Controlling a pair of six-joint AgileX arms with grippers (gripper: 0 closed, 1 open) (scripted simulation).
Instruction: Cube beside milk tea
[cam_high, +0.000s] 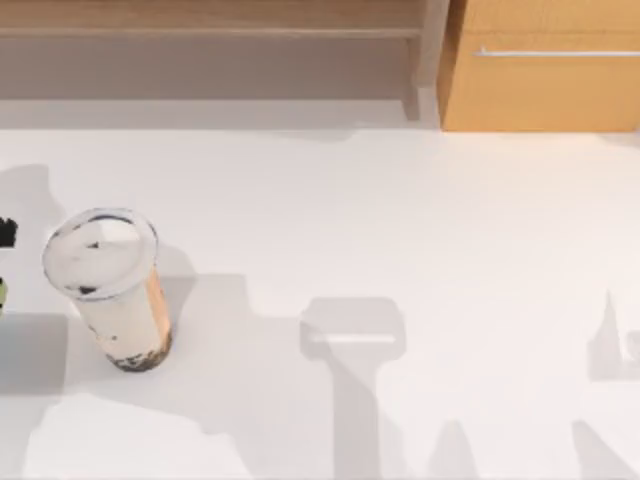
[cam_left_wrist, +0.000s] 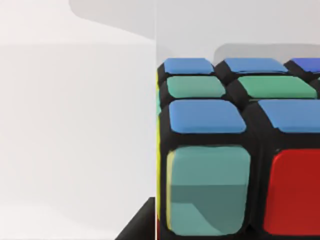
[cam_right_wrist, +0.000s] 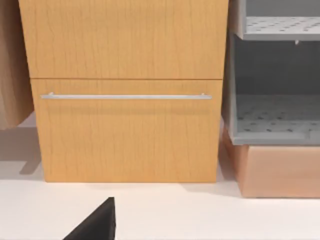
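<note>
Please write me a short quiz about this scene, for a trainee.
1. True or false: the tall clear plastic cup of beige milk tea stands in the top view's left half of the white table.
2. In the left wrist view, which tiles does the small multicoloured puzzle cube show? A: blue, green, red. B: only white. C: purple, pink.
3. Fill in: on the wooden cabinet, the bar handle is coloured ____.
Key: 1 true; 2 A; 3 silver.

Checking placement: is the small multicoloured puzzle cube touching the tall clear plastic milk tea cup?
Apart. The top view shows bare table between the cube at its left edge and the cup.
</note>
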